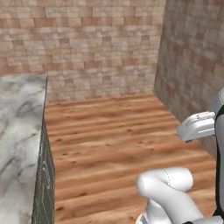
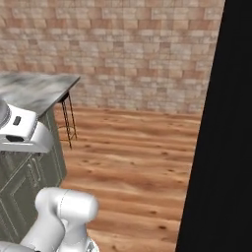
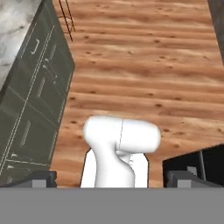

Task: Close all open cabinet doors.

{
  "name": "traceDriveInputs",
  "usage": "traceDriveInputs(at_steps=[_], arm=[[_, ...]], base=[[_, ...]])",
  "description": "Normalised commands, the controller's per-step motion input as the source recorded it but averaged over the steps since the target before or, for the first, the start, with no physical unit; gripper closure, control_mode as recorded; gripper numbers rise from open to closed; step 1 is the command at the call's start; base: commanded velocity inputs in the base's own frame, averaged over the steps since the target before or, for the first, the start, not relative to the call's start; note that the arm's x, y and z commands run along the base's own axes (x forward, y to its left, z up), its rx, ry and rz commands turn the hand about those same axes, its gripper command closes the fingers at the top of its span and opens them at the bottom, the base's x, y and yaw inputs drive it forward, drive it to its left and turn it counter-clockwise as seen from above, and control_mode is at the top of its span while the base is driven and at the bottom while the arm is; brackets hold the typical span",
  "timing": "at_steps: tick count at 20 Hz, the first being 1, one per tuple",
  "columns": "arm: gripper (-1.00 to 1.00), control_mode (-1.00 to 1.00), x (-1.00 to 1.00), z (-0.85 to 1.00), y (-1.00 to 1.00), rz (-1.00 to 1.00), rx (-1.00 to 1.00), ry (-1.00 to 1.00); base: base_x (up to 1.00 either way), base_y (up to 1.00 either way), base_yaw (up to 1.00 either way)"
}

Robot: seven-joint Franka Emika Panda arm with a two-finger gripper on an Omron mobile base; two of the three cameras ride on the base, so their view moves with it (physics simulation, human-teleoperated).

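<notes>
The gripper [image 3: 112,175] is pointing at the wooden floor [image 3: 144,78], its fingers spread and holding nothing. The cabinet doors [image 3: 37,100] are standing at the hand view's left; a blind swing risks striking them.

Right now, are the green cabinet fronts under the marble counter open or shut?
Shut, as far as visible: the cabinet fronts lie flush in one flat face under the marble counter. Nothing swings out.

Both base views face forward and down over the wooden floor [image 1: 113,131] toward the brick wall [image 2: 138,54], sharing the bench [image 1: 17,127]. The hand view looks steeply down, near the bench's side.
</notes>
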Motion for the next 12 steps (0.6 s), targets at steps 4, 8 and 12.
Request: traceDriveInputs(at_steps=[4,8,12], arm=[[-1.00,1.00,0.00,0.00,0.00,0.00,0.00,0.00],[-1.00,1.00,0.00,0.00,0.00,0.00,0.00,0.00],[-1.00,1.00,0.00,0.00,0.00,0.00,0.00,0.00]], base=[[1.00,-0.48,-0.01],[1.00,-0.29,0.00],[1.00,-0.25,0.00]])
